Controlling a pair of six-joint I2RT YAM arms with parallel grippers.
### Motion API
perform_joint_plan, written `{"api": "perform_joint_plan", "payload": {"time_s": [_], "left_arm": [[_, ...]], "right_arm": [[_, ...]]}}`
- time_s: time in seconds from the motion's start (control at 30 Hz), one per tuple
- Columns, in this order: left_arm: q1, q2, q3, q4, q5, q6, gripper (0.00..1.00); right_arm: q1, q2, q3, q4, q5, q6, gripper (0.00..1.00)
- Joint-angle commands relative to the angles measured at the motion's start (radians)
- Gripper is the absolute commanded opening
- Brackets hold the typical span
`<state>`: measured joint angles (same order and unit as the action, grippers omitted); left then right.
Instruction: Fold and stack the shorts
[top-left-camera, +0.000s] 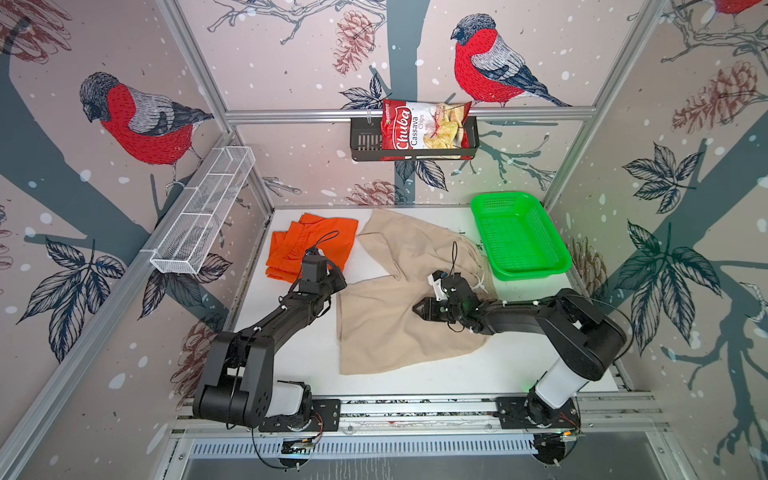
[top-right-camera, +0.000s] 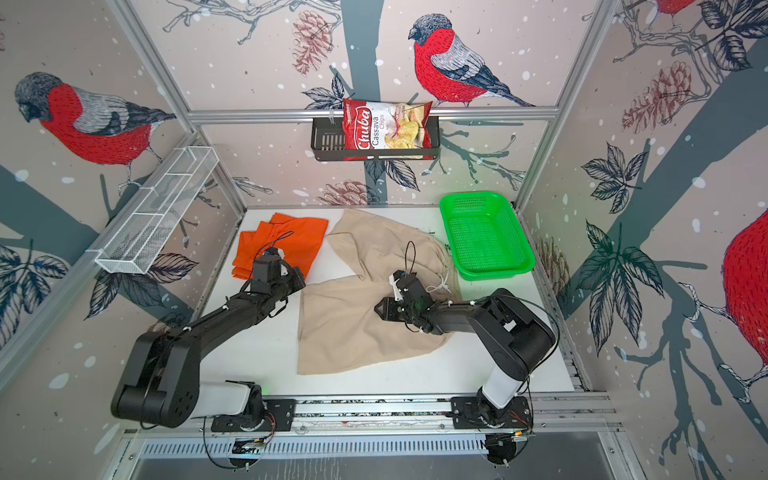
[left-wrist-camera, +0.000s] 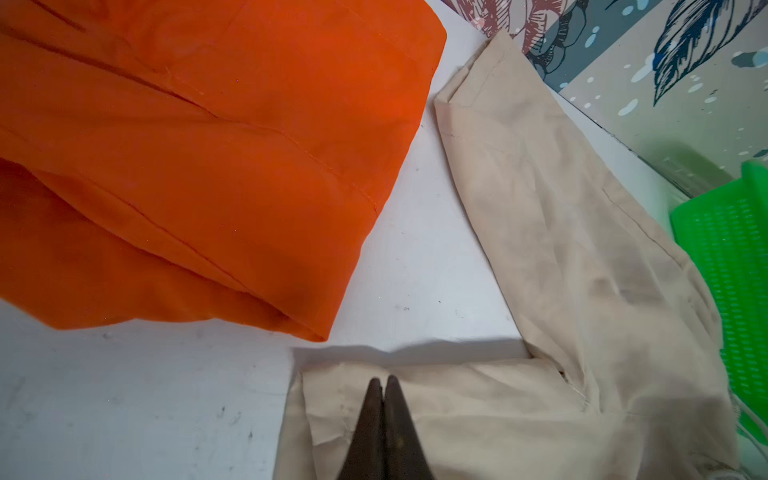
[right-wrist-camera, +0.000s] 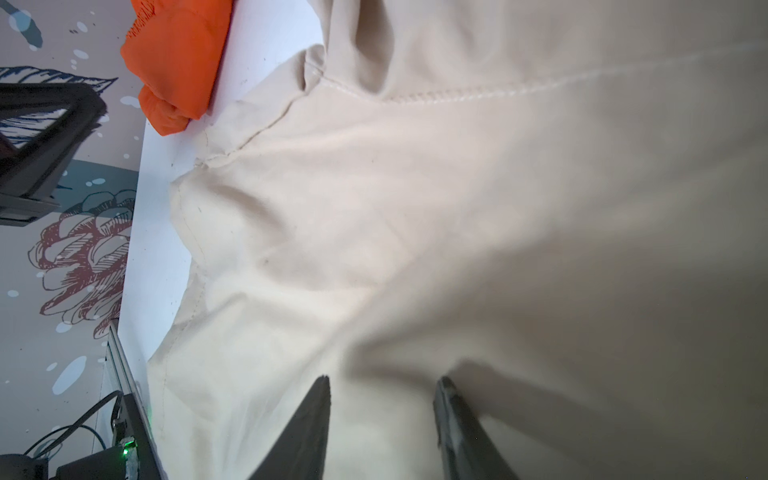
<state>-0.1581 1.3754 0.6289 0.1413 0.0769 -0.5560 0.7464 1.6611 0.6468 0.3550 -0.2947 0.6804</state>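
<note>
- Left wrist view is showing the left end effector (left-wrist-camera: 384, 388) with jaws pressed together, hovering above a leg hem of the beige shorts (left-wrist-camera: 540, 249). The hem's edge is lying on the bench (left-wrist-camera: 166, 395).
- Over the cloth's middle, the right end effector (right-wrist-camera: 384, 380) is hovering with jaws apart, likely readying to pin a fold line.
- In both top views the beige shorts are lying spread at the bench's centre, while the orange shorts (top-left-camera: 291, 245) are sitting toward 11 o'clock and a green basket (top-left-camera: 519, 237) at 2 o'clock.
</note>
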Motion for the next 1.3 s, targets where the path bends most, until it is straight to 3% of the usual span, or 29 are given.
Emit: {"api": "perform_joint_plan", "payload": {"time_s": [0.0, 0.13, 0.27, 0.9, 0.97, 1.13, 1.27], "left_arm": [[0.003, -0.009, -0.01, -0.034, -0.012, -0.004, 0.12], [0.005, -0.035, -0.047, -0.051, 0.036, -0.041, 0.34], [0.005, -0.042, -0.088, -0.054, 0.043, -0.077, 0.45], [0.008, 0.1, -0.125, 0.145, 0.217, -0.154, 0.43], [0.008, 0.115, -0.12, 0.163, 0.213, -0.154, 0.4], [0.008, 0.098, -0.11, 0.202, 0.19, -0.107, 0.07], [0.008, -0.001, -0.134, 0.256, 0.162, -0.043, 0.0]], "right_arm": [[0.005, -0.027, 0.01, -0.007, 0.023, -0.011, 0.44], [0.022, -0.043, 0.063, -0.033, 0.049, -0.059, 0.45], [0.027, -0.004, 0.135, -0.057, 0.053, -0.082, 0.45], [0.014, 0.131, 0.195, -0.066, 0.032, -0.047, 0.45], [0.012, 0.131, 0.189, -0.067, 0.034, -0.047, 0.45], [0.006, 0.129, 0.139, -0.056, 0.042, -0.036, 0.45], [0.005, 0.124, 0.073, -0.03, 0.054, -0.013, 0.45]]}}
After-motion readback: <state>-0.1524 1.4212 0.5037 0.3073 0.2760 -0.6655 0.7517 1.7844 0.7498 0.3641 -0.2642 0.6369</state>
